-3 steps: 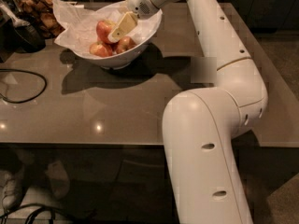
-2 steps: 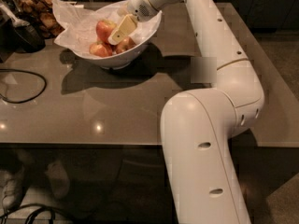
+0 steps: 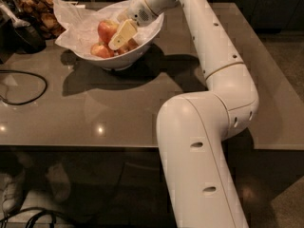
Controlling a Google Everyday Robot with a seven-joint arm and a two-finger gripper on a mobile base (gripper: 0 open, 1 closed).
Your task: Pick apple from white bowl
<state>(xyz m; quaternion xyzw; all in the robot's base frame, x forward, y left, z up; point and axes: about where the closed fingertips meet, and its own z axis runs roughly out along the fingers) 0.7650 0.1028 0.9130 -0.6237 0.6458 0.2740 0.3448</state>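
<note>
The white bowl, lined with crinkled white paper, stands at the back of the brown table. Inside it lies the large red-orange apple, with smaller apples beside and below it. My gripper reaches down into the bowl from the right, right beside the large apple and over the smaller ones. My white arm runs from the lower right up across the table to the bowl.
A black cable loops on the table's left side. A dark appliance and a pile of brown food sit at the back left, close to the bowl. The table's right edge drops to the floor.
My gripper has moved slightly down and left, deeper into the bowl beside the large apple. The bowl and apples have not moved.
</note>
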